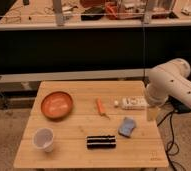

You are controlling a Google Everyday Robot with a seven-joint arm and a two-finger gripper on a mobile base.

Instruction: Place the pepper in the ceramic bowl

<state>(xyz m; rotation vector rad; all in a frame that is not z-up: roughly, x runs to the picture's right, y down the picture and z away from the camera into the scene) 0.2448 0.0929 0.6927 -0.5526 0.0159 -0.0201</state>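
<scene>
The pepper (101, 106) is lying flat near the middle of the wooden table (74, 156), just right of the ceramic bowl (45, 100) and not in it. The gripper (151, 113) hangs at the table's right edge, well apart from the pepper, with a white bottle (131, 103) between them. Can't tell if it's clenched or released.

Pepper (100, 106): small, slim, orange, tapered; lies flat near the middle of the surface (74, 137), apart from the bowl.
Ceramic bowl (57, 105): shallow, round, terracotta; upright, empty, left of the pepper.
Claw (150, 114): at the surface's right edge, well apart from both.
</scene>
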